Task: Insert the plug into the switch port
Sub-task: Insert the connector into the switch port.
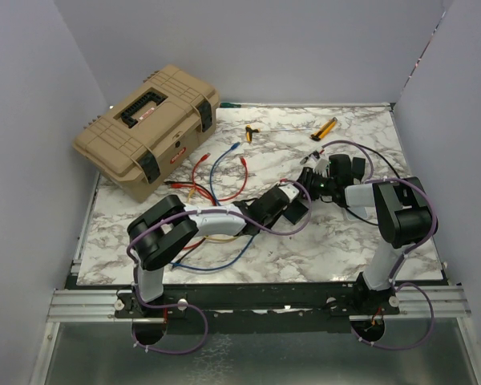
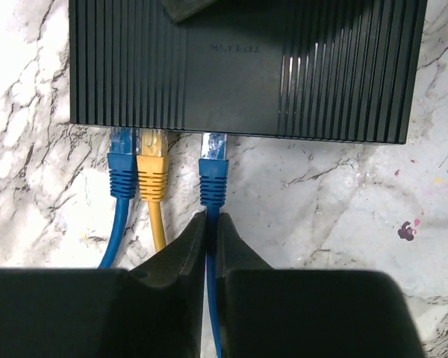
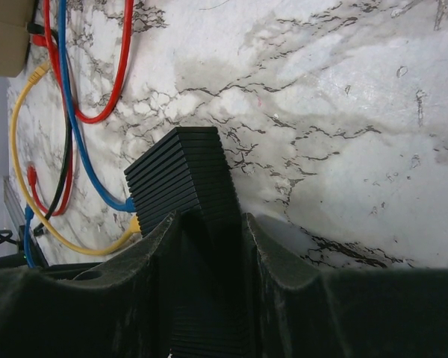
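Observation:
The switch [image 2: 239,67] is a black ribbed box held tilted up off the marble table. My left gripper [image 2: 211,218] is shut on a blue cable just behind its blue plug [image 2: 213,160]. The plug's clear tip sits in a port on the switch's near edge, about as deep as the blue plug [image 2: 122,160] and yellow plug [image 2: 152,160] to its left. My right gripper [image 3: 209,220] is shut on the switch [image 3: 183,171], one finger on each side. In the top view both grippers meet at the switch [image 1: 297,210] mid-table.
A tan toolbox [image 1: 148,128] stands at the back left. Loose red, blue and yellow cables [image 1: 224,172] lie between it and the arms. Two yellow-handled tools [image 1: 324,128] lie near the back edge. Small black and white items [image 1: 349,167] sit behind the right gripper.

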